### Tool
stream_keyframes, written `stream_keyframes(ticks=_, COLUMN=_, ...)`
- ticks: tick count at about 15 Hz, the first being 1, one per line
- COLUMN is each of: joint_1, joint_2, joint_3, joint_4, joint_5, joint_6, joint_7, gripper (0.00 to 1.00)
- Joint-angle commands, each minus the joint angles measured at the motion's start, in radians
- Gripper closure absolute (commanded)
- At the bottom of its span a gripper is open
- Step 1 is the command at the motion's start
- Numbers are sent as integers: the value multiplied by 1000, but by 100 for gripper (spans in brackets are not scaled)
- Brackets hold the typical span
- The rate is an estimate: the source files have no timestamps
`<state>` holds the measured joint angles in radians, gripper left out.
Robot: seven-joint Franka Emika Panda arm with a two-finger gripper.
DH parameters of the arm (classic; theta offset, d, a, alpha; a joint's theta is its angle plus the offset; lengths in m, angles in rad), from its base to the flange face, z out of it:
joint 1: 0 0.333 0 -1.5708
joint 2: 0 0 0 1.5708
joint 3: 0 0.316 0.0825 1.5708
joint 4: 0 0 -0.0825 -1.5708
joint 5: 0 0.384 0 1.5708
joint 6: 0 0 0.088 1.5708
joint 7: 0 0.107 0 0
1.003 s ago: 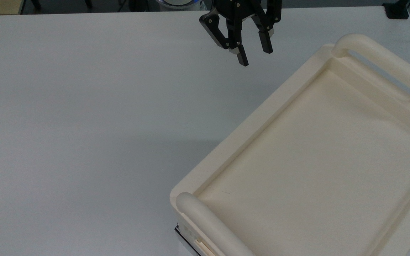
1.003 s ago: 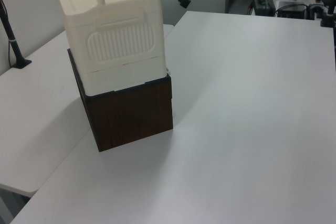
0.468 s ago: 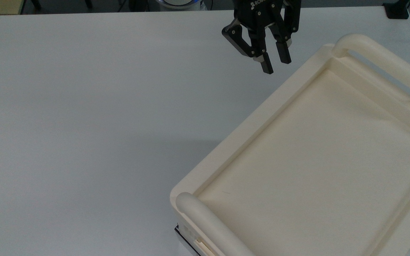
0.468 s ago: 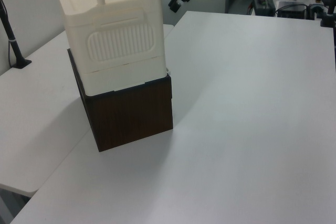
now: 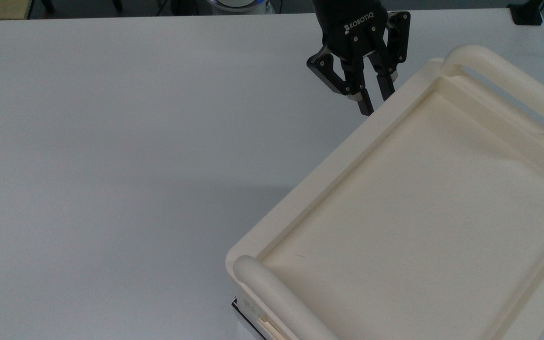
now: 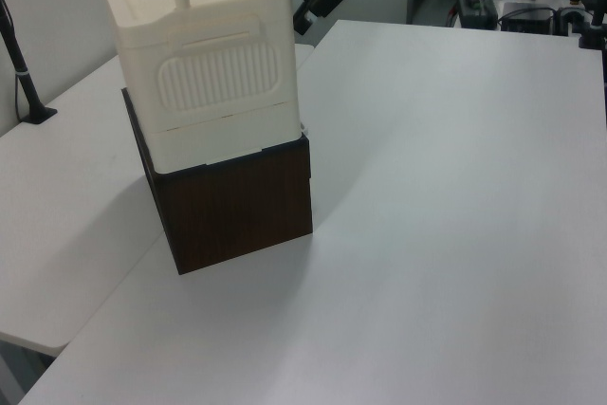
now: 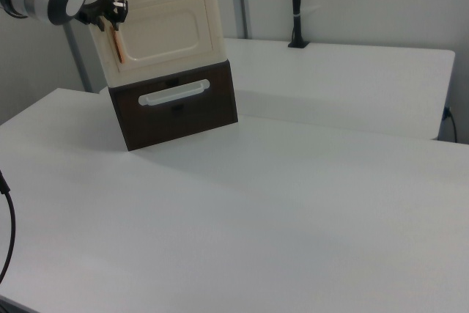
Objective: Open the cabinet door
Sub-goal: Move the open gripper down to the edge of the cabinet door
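Cabinet door [image 7: 163, 28] appears closed; gripper [image 5: 375, 104], fingers slightly apart, sits beside its copper strip [image 7: 117, 44], probably to hook it.

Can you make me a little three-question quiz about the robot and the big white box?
1. True or false: the gripper is at the edge of the cream cabinet.
2. The cabinet sits on: A) a dark brown box B) a chair C) the floor.
3. Fill in: the door has a copper-brown ____ near one edge.

Key: 1 true; 2 A; 3 strip.
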<state>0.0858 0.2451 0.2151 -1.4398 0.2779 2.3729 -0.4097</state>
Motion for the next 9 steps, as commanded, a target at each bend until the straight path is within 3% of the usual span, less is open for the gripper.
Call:
stream_keyframes(ticks=1, joint_1=11, joint_2=31, joint_3=-2, joint_4=16, joint_5=-6, joint_6=26, joint_7=-15, gripper=67)
stream_keyframes(ticks=4, joint_1=20, joint_2=34, joint_3=0, joint_4=9, joint_5=-9, joint_6=75, joint_7=-14, gripper=73)
stream_keyframes(ticks=9, joint_1=23, joint_2=42, joint_3=-2, joint_4=7, joint_5=-12, joint_6=77, joint_7=-12, gripper=96)
